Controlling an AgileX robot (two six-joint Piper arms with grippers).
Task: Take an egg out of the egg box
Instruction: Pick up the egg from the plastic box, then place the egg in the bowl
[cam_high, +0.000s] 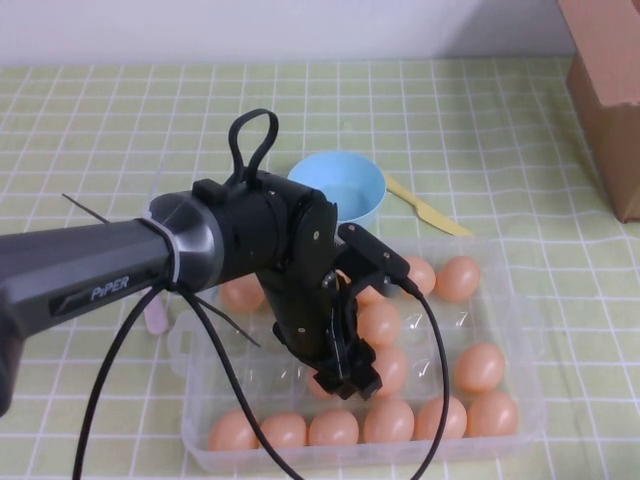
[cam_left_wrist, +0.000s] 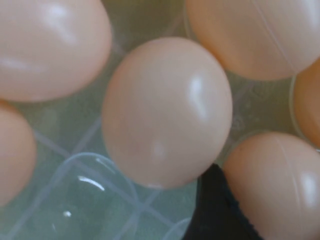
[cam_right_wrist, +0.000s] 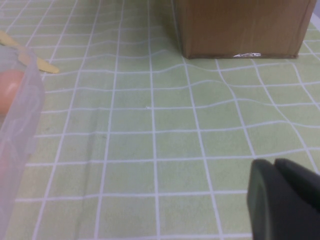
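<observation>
Left gripper (cam_high: 345, 375) low over upright-looking egg (cam_left_wrist: 166, 112) in egg box (cam_high: 520, 330) (grip unclear); right gripper (cam_right_wrist: 285, 200) parked.

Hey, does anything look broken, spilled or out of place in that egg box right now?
Nothing stands out. The eggs in the clear egg box look whole, with no spill. The left gripper is down among them over one egg; the right gripper sits over the tablecloth, away from the box.
</observation>
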